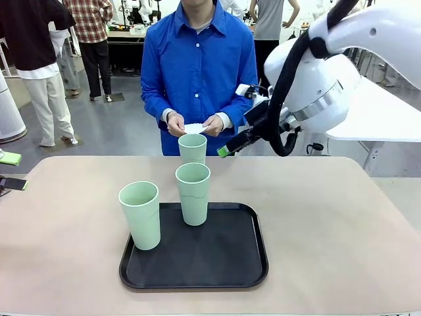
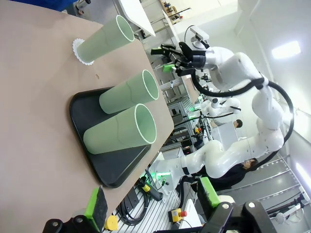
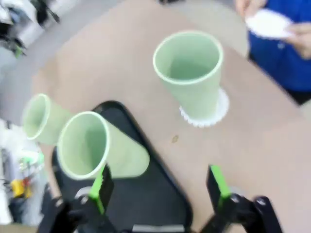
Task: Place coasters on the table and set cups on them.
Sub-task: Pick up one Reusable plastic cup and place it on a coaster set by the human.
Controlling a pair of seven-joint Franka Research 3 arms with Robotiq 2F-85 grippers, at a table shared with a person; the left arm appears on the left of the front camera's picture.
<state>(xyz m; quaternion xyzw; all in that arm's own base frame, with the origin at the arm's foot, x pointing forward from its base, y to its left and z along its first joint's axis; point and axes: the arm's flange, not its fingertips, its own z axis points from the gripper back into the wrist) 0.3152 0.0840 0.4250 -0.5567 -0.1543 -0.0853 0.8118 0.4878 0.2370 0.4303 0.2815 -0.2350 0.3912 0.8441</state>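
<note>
My left gripper (image 2: 151,196) and right gripper (image 3: 158,179): fingers spread, empty. One cup (image 3: 189,73) sits on a coaster (image 3: 214,114), two on the tray (image 1: 217,263).

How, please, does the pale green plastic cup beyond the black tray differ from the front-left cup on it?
The far cup stands on the beige table, on a white scalloped paper coaster; the front-left cup stands on the black tray, without one. The far cup is nearer the person than the front-left cup. Both stand upright.
</note>
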